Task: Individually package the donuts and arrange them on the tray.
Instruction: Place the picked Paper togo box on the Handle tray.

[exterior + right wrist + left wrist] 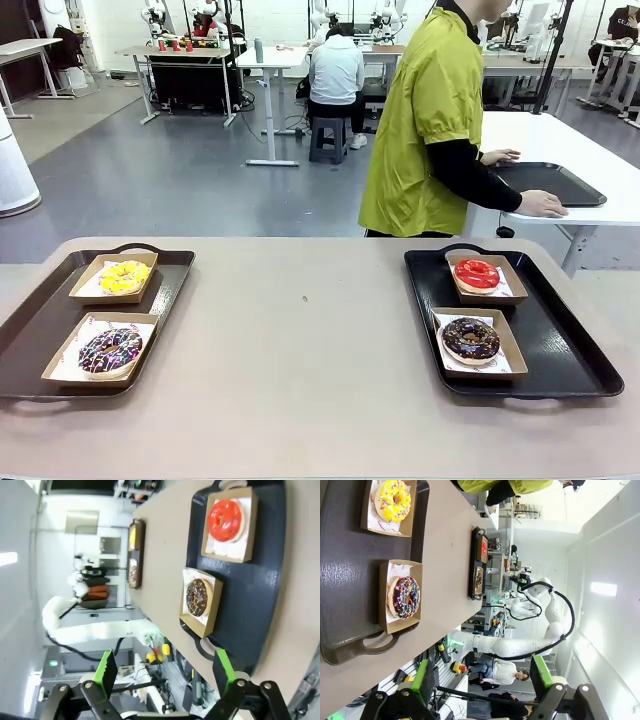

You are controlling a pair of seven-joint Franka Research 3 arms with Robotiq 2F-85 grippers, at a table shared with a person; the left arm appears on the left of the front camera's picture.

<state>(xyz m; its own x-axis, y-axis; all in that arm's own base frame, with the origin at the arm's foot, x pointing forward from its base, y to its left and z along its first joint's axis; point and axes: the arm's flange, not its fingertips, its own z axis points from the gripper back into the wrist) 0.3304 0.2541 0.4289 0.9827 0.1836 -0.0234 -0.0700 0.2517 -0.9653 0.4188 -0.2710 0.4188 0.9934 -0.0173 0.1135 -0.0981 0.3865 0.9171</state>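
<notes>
Each of the donuts lies in its own shallow brown box. On the left tray are the yellow-iced donut and the sprinkled chocolate donut. The right tray holds the red-iced donut and the dark chocolate donut. My left gripper stands open, well back from the sprinkled donut and the yellow donut. My right gripper is open too, apart from the dark donut and the red donut. Nothing sits between either pair of fingers.
A person in a yellow-green top stands at the far side, turned toward a white side table with both hands on a black tray. Bare tabletop stretches between the two trays.
</notes>
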